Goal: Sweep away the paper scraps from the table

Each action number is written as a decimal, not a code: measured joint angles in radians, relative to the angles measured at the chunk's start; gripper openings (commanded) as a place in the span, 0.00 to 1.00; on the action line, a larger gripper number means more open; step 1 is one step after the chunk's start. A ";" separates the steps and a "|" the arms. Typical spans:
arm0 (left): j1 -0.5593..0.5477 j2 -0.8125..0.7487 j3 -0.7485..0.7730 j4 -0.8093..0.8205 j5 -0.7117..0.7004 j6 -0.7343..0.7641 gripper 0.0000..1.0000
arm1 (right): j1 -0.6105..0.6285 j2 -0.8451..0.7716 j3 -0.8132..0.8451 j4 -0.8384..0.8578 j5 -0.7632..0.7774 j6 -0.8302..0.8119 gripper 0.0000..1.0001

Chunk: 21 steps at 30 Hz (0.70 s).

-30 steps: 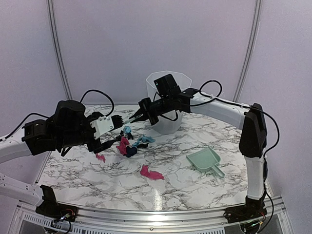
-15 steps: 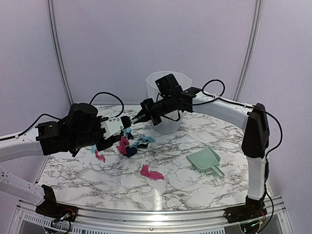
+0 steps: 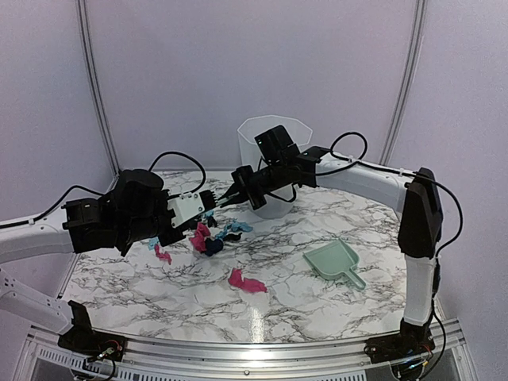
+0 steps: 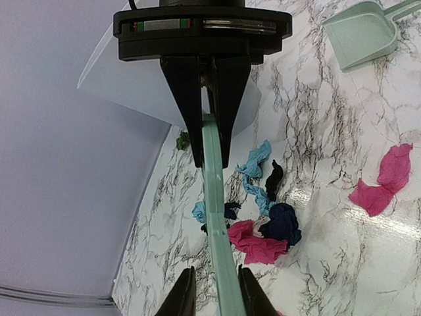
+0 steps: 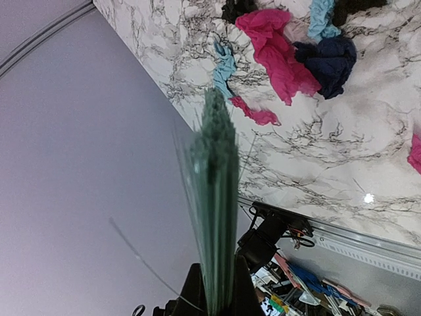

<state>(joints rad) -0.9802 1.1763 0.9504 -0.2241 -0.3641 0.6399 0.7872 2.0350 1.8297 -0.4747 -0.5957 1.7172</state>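
The mint-green brush hangs over the table, its bristle end pinched in my shut right gripper. My left gripper straddles the handle end, jaws narrow, with a slit showing on one side. The two grippers meet nose to nose above the paper scraps: a pink, navy and blue pile, a pink scrap nearer the front, another pink one at the left. Seen from the left wrist, the navy wad and pink wad lie just right of the handle.
A mint-green dustpan lies on the table at the right, handle toward the front. A clear plastic bin stands at the back behind the right arm. The metal front rail borders the near edge.
My left arm has reached right to the brush handle and its jaws have narrowed around it. The right gripper has kept its hold and shifted slightly.
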 measured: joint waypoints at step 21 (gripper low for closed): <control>-0.001 0.010 -0.024 0.007 -0.003 -0.032 0.28 | -0.002 -0.026 -0.095 0.082 -0.009 0.040 0.00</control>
<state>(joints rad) -0.9810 1.1862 0.9264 -0.2173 -0.3676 0.6083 0.7849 2.0087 1.7348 -0.3923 -0.6044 1.7576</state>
